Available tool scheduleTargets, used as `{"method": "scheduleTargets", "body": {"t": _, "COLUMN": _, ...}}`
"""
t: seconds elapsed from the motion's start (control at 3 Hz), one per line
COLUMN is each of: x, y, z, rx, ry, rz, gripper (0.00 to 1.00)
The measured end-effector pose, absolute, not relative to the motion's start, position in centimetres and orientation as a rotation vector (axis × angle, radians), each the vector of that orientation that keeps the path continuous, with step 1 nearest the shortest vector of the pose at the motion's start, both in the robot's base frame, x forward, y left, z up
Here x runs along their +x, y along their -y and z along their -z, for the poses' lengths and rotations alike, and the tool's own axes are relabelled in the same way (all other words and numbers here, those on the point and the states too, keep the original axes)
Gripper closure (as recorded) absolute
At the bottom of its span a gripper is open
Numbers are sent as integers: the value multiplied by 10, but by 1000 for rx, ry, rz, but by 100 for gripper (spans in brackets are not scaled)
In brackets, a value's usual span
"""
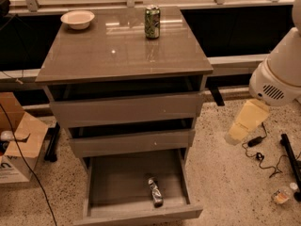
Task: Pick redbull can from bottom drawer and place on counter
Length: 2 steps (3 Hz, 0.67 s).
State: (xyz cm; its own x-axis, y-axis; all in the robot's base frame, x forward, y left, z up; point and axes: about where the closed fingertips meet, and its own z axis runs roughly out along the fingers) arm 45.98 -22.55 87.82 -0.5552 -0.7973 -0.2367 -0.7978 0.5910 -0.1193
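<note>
Bottom drawer (pixel 117 185) of the cabinet (pixel 124 108) is pulled fully out toward me; the two upper drawers (pixel 131 142) are not out like it. Redbull can (pixel 155 192) lies on its side on the drawer floor, right of the drawer's centre and near the front wall, long axis roughly front to back, touching nothing else that I can see. Tabletop (pixel 117 51) on the cabinet is glossy and carries two things. A green can (pixel 152 21) stands upright at the rear, a bit right of centre, and a pale bowl (pixel 77 19) sits at the rear left corner, well apart from the green can. My arm comes in to the right of the cabinet: a white joint housing (pixel 277 79) up top, with the cream pincer (pixel 240 128) hanging below it over the speckled floor (pixel 225 182). The pincer is well clear of the cabinet's right side, about level with the middle drawer front in the picture. I can't tell whether the pincer is open or closed, but the redbull can is in the drawer, not in it. A cardboard box (pixel 21 142) sits on the floor left of the cabinet, and black cables (pixel 258 154) lie on the floor to its right.
</note>
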Motion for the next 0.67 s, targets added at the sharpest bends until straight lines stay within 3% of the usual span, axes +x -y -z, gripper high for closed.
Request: {"method": "scheduleTargets", "body": {"t": 0.67, "x": 472, "y": 205, "z": -836, "rx": -1201, "ry": -2638, "rz": -107, "gripper": 0}}
